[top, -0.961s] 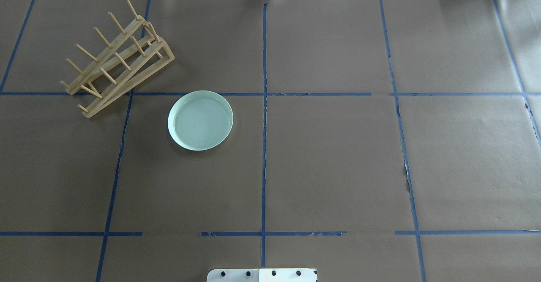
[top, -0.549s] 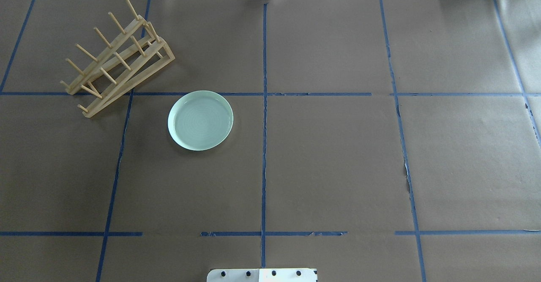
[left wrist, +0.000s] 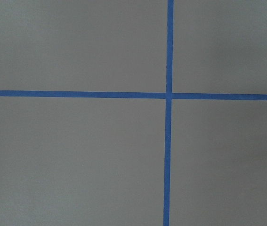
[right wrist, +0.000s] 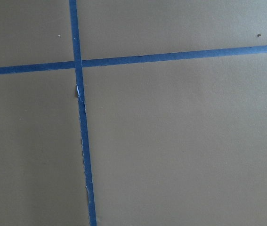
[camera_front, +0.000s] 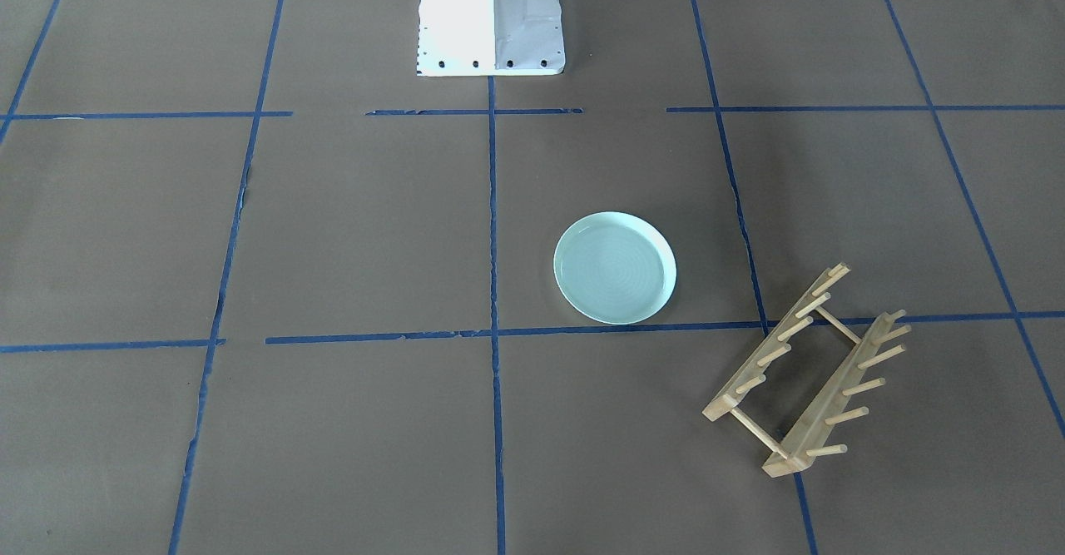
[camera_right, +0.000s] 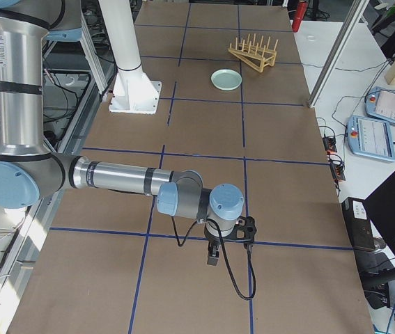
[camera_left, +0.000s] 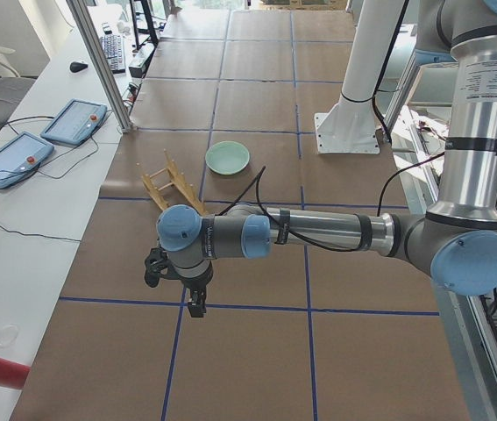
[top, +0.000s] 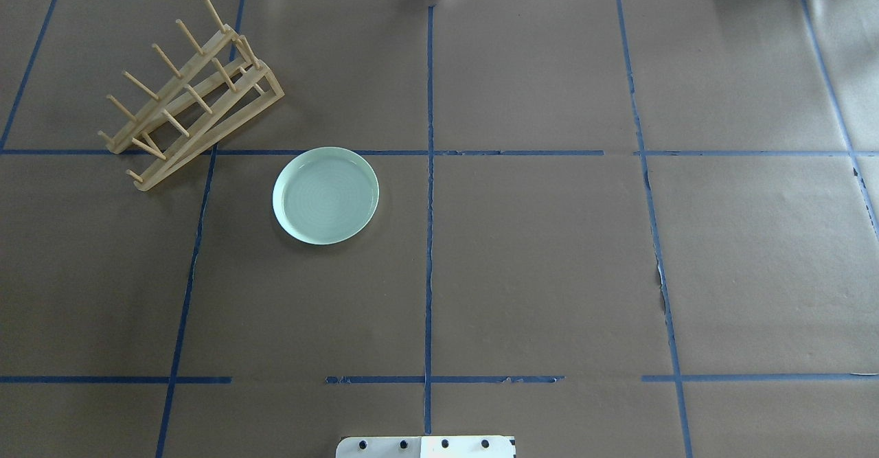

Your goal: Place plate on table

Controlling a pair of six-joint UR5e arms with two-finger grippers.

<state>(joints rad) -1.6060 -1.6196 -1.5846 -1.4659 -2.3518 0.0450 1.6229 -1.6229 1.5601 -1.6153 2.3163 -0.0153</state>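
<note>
Nothing has changed over the last second: in the overhead view the plate [top: 325, 195] sits exactly where it sat, and no arm has entered that view. My judgement is that the placing is done, with nothing left to carry.

The plate lies flat and right side up on the table [top: 549, 272], left of the centre tape line [top: 429, 238], its far rim at a cross line. It is near the wooden peg rack [top: 189, 94] but not touching it.

It is pale mint green, round, with a low raised rim and faint concentric rings, and shows no chip or tilt.

The left gripper [camera_left: 197, 303] and right gripper [camera_right: 212, 256] hang over bare paper, well apart from the plate. Only the end cameras show them, so I cannot tell whether their jaws stand apart or together.
</note>
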